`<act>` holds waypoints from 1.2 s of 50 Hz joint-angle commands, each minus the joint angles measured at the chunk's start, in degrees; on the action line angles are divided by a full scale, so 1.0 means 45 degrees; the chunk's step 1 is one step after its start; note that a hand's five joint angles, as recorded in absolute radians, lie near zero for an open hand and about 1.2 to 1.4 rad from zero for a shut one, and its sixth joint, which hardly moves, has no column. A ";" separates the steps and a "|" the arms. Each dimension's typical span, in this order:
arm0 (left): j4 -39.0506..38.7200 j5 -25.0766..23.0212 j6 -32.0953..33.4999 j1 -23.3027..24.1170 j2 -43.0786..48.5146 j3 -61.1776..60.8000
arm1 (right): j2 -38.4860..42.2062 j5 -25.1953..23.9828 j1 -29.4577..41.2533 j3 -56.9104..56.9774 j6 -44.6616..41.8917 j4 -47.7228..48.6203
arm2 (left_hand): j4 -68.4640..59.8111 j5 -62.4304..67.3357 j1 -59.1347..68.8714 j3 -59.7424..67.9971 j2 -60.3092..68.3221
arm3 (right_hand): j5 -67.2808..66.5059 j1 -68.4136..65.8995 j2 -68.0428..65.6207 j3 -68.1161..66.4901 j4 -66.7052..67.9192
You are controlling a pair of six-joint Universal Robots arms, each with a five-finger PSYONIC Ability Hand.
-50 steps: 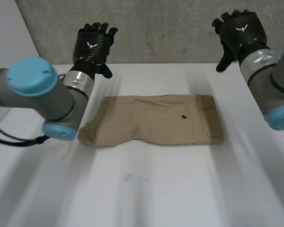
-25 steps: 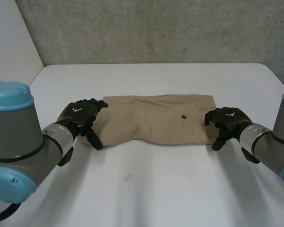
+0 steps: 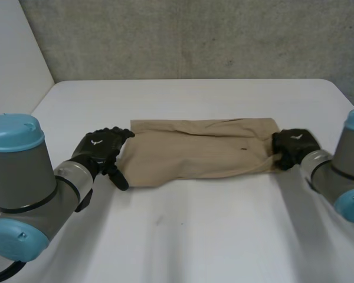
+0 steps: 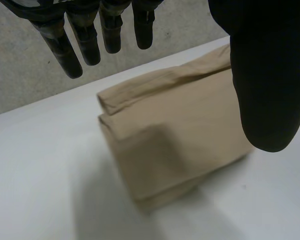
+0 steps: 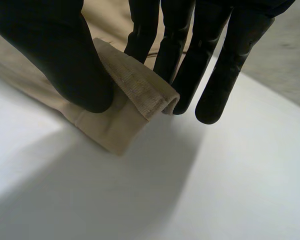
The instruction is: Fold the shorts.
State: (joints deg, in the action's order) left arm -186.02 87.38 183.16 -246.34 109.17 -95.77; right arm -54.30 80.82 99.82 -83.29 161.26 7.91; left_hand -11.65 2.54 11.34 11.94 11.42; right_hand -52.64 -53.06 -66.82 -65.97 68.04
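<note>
Head view, white table (image 3: pixel 183 247), shorts (image 3: pixel 194 150), grey wall (image 3: pixel 183 35)

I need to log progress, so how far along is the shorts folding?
The shorts already lie folded lengthwise, legs stacked. In hand: the right robot hand pinches the waistband end; the left robot hand hovers open over the leg end. Left: the crosswise fold, not yet started.

No legible words, numbers or labels. Small white emblem on the back of the left hand (image 3: pixel 98 143), repeated on the back of the right hand (image 3: pixel 295 140): possibly a winged mark, too small to read as a brand. Tan shorts (image 3: pixel 194 154) without readable print.
</note>
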 commanded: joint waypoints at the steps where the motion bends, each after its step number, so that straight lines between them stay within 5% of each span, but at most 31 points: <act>1: -0.0011 -0.0004 0.0000 -0.0042 -0.0354 -0.0162 | -0.1428 0.0322 -0.1436 -0.0417 -0.0228 -0.0292 | 0.0318 -0.0516 -0.0251 -0.0384 -0.0269 | -0.3859 -0.5987 -0.2928 -0.3117 0.2658; 10: 0.0009 -0.0004 0.0000 -0.0335 -0.0862 -0.0456 | -0.1820 -0.0519 -0.2808 0.0384 -0.2788 -0.2286 | 0.0355 -0.0553 -0.0288 -0.0421 -0.0306 | -0.3859 -0.5987 -0.2928 -0.3117 0.2658; 20: 0.0009 0.0015 -0.0020 -0.0335 -0.1369 -0.0748 | -0.1587 -0.0870 0.2008 0.3721 -0.2885 -0.2384 | 0.0355 -0.0553 -0.0288 -0.0421 -0.0306 | -0.3859 -0.5987 -0.2928 -0.3117 0.2658; 27: 0.0009 -0.0004 -0.0020 -0.0335 -0.1624 -0.1002 | -0.0042 -0.2492 0.5044 0.4368 -0.3257 -0.1876 | 0.0355 -0.0553 -0.0288 -0.0421 -0.0306 | -0.3859 -0.5987 -0.2928 -0.3117 0.2658; 28: 0.0009 -0.0004 -0.0020 -0.0335 -0.1624 -0.1022 | 0.0905 -0.3362 0.6127 0.4194 -0.3566 -0.2030 | 0.0355 -0.0553 -0.0288 -0.0421 -0.0306 | -0.3859 -0.5987 -0.2928 -0.3117 0.2658; 31: 0.0009 -0.0004 -0.0020 -0.0335 -0.1624 -0.1100 | 0.1499 -0.3780 0.6566 0.3978 -0.3842 -0.2207 | 0.0355 -0.0553 -0.0288 -0.0421 -0.0306 | -0.3859 -0.5987 -0.2928 -0.3117 0.2658; 34: 0.0009 -0.0024 -0.0020 -0.0335 -0.1624 -0.1120 | 0.1715 -0.3840 0.6665 0.3899 -0.3980 -0.2325 | 0.0355 -0.0553 -0.0288 -0.0421 -0.0306 | 0.0426 -0.1702 0.1357 0.1168 -0.1627; 35: 0.0009 -0.0024 0.0000 -0.0335 -0.1624 -0.1100 | 0.1677 -0.3840 0.6665 0.3880 -0.3941 -0.2344 | 0.0355 -0.0553 -0.0288 -0.0421 -0.0306 | 0.3535 0.1407 0.4466 0.4277 -0.4736; 36: -0.0010 -0.0043 0.0000 -0.0335 -0.1624 -0.1081 | 0.1290 -0.3878 0.6665 0.3822 -0.3767 -0.2286 | 0.0355 -0.0553 -0.0288 -0.0421 -0.0306 | 1.0672 0.8543 1.1602 1.1414 -1.1872; 37: -0.0011 -0.0043 0.0000 -0.0316 -0.1643 -0.1042 | 0.1073 -0.3840 0.6665 0.3821 -0.3688 -0.2247 | 0.0355 -0.0553 -0.0288 -0.0421 -0.0306 | 1.1668 0.9539 1.2598 1.2410 -1.2869; 50: -0.0108 0.0015 -0.0058 0.0345 -0.0789 0.2018 | -0.1722 -0.2396 0.4342 0.3860 0.2869 -0.1484 | 0.0019 -0.0217 0.0048 -0.0084 0.0031 | 1.1697 0.9568 1.2627 1.2439 -1.2898; 55: 0.0067 0.0268 -0.0156 0.2276 0.1686 0.4787 | -0.1119 -0.2121 0.4165 0.4094 0.2993 -0.2186 | -0.0205 0.0007 0.0272 0.0139 0.0254 | 1.1697 0.9568 1.2627 1.2439 -1.2898; 60: 0.0438 0.1244 -0.0117 0.2731 0.3490 0.6319 | 0.0636 -0.1342 0.4126 0.5536 0.2605 -0.3902 | -0.0205 0.0007 0.0272 0.0140 0.0255 | 1.1697 0.9568 1.2627 1.2439 -1.2898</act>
